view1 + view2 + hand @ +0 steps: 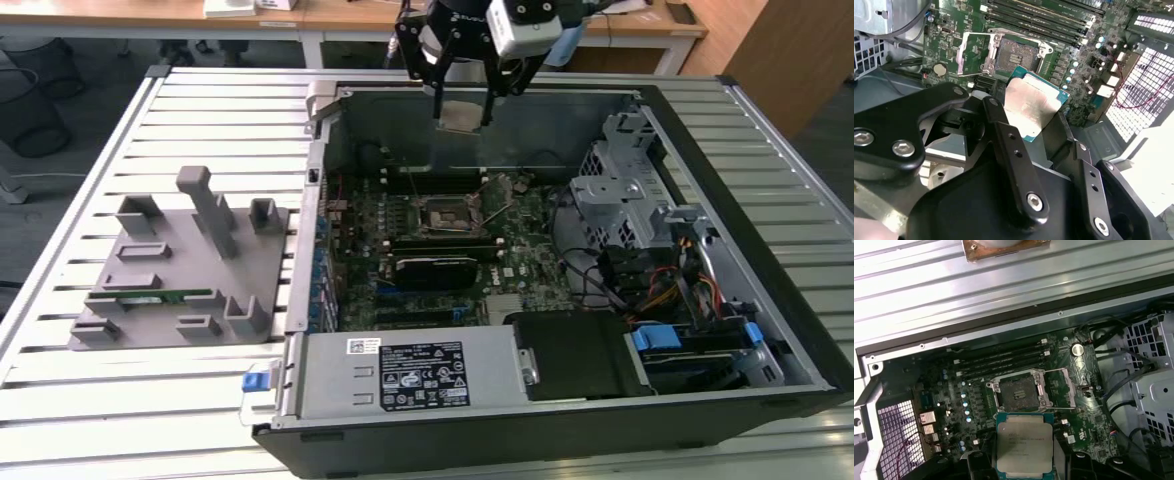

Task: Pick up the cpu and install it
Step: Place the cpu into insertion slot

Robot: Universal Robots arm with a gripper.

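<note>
The hand (463,108) pinches the cpu (1031,107) by two opposite edges. Its fingers (1004,137) are pressed onto the chip's sides, and the silvery lid faces up toward the wrist. The cpu hangs in the air just inside the far wall of the case (787,300), touching nothing but the hand.

In the exterior view the socket (447,215) lies at six o'clock from the hand, well below it, near the middle of the motherboard (527,250). In the first wrist view the socket's seat looks bare, its cover plate seemingly swung aside.

To do this step well, I judge the chip should be kept level and square to the socket. Its marked corner should be matched before contact, and it should be set straight down without sliding, since the contacts probably bend easily.

The case sits on the slatted tabletop (200,120). At nine o'clock from it stands a grey tray (134,330) holding a memory stick (160,297).
</note>
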